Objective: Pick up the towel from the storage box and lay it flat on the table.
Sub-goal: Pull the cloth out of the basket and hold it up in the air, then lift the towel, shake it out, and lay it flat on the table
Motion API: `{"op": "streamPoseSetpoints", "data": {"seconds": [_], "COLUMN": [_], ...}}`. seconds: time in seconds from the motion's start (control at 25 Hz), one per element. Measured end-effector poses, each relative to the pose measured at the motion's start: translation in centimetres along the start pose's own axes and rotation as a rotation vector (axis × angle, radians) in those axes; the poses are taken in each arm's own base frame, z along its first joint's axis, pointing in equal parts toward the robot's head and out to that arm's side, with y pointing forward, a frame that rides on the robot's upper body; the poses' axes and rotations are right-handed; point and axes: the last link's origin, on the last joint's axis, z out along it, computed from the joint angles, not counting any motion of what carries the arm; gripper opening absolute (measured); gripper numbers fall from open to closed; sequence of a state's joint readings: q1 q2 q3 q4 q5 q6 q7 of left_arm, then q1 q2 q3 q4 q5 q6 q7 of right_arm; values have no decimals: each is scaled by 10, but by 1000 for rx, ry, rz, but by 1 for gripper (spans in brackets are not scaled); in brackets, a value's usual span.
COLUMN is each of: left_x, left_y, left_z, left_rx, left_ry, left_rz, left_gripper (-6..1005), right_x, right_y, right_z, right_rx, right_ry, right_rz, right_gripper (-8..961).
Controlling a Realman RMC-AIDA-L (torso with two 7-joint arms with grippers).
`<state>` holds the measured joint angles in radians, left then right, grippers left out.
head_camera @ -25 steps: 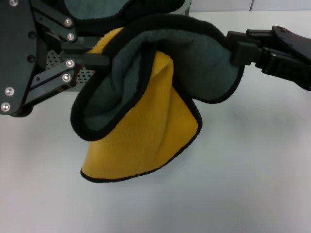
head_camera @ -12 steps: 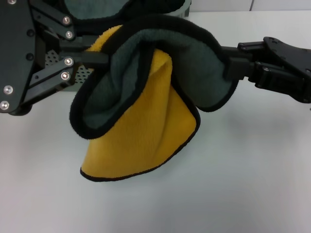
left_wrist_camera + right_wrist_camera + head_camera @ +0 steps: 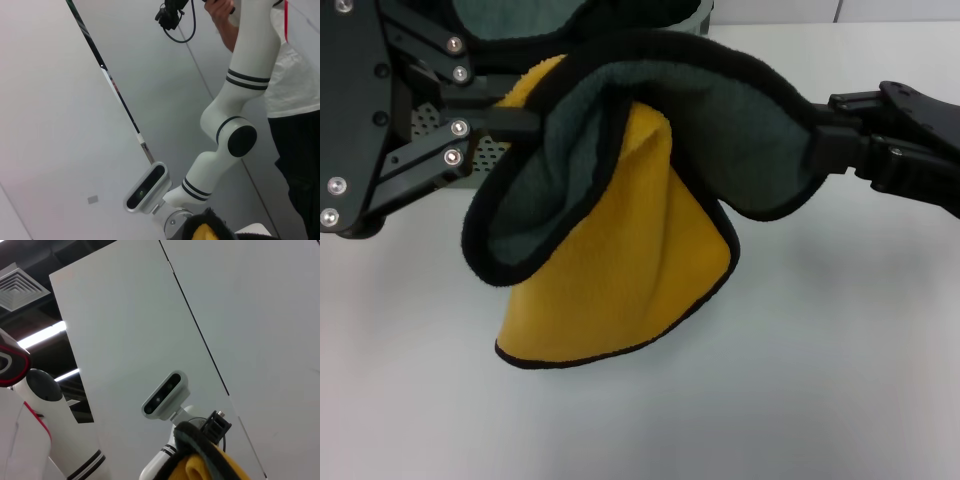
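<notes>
We've got one towel [image 3: 620, 270] hanging over the surface [image 3: 820, 400], left gripper [image 3: 525, 120] pinching its 10 o'clock edge, right gripper [image 3: 820, 150] part open at the 3 o'clock edge. One box [image 3: 440, 125] behind.

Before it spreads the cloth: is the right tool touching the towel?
Touching. In the head view the right tool is against the towel at its black hem, jaws part open.

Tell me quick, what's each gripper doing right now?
Left gripper: shut on the towel, at its left edge.
Right gripper: part open at the towel's right edge.
</notes>
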<state>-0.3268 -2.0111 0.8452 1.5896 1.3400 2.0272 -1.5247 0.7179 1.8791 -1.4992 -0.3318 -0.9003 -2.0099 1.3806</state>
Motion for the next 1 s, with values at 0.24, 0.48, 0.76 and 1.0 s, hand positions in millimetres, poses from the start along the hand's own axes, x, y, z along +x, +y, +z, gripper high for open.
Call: {"op": "streamPoseSetpoints", "data": {"seconds": [0.24, 0.48, 0.76, 1.0], "left_x": [1, -1, -14, -44], "left_y": [0, 1, 0, 5], "left_z": [0, 2, 3, 2], "left_rx": [0, 1, 23, 64], "left_ry": [5, 10, 30, 57], "left_rz": [2, -5, -49, -149], "left_gripper": [52, 53, 54, 54], "right_x": [1, 6, -5, -30], "right_y": [-1, -2, -5, -6], "right_z": [-1, 5, 5, 4], "right_rx": [10, -1, 42, 125], "right_ry": [0, 26, -34, -38], "right_rz": [-1, -43, -114, -299], "right_gripper": [183, 163, 5, 5]}}
